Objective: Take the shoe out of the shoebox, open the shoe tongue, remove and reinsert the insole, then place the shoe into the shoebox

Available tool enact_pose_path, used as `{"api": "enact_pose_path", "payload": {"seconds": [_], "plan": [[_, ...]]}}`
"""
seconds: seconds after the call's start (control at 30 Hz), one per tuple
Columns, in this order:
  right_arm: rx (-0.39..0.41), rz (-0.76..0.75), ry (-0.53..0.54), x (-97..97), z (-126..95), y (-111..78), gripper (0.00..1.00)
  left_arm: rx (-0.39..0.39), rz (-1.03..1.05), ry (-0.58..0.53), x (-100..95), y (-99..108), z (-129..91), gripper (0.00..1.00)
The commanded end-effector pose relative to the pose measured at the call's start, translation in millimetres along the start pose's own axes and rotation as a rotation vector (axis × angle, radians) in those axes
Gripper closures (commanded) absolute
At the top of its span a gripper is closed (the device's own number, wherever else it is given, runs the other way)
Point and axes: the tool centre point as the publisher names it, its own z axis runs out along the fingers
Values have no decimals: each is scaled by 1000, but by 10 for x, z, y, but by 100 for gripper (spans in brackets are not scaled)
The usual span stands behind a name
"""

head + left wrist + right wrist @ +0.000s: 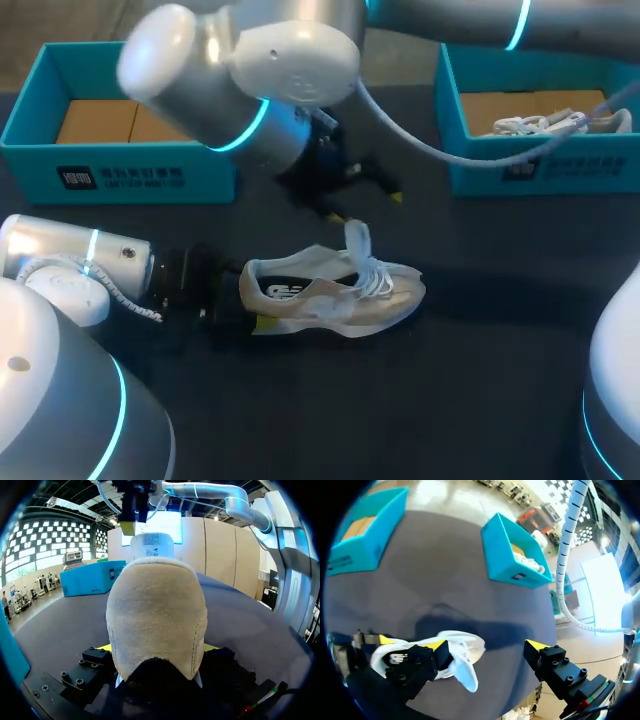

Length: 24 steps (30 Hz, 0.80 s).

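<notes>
My left fingers (158,647) are clenched on the heel of the shoe (340,295), one yellow tip on each side of the tan heel cup, pinning it on its sole on the dark desk (480,350). The toe points away from my left arm. The shoe is out of its box, so I judge the first step done.

The tongue (357,240) stands upright out of the throat, with the loose laces bunched just ahead of it. Behind it the insole (285,290) shows dark in the opening and seems to be lying in place. I take the step in hand to be opening the tongue, nearly finished or just finished.

My right fingers (487,647) hang above the shoe, spread wide and grasping nothing. One tip is just beside the tongue and the other is well out over bare desk.

The next move looks like lifting out the insole. For that I would keep the heel clamped, bring my right fingers down into the opening behind the tongue, narrow them and pinch the insole's rear edge without catching the laces.

Farther off, the left shoebox (120,180) shows its brown floor, and the right shoebox (560,170) holds a second shoe (560,122).
</notes>
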Motion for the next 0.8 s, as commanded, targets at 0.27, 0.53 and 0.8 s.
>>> {"api": "enact_pose_path", "payload": {"seconds": [0.27,0.53,0.8], "plan": [[-290,-497,277,333,-408,22,100,-3,1,1,-5,26,-14,100],[-361,-822,453,566,-459,-14,100,-3,1,1,-5,26,-14,100],[-336,-838,458,606,-436,-41,100,-3,1,1,-5,26,-14,100]]}}
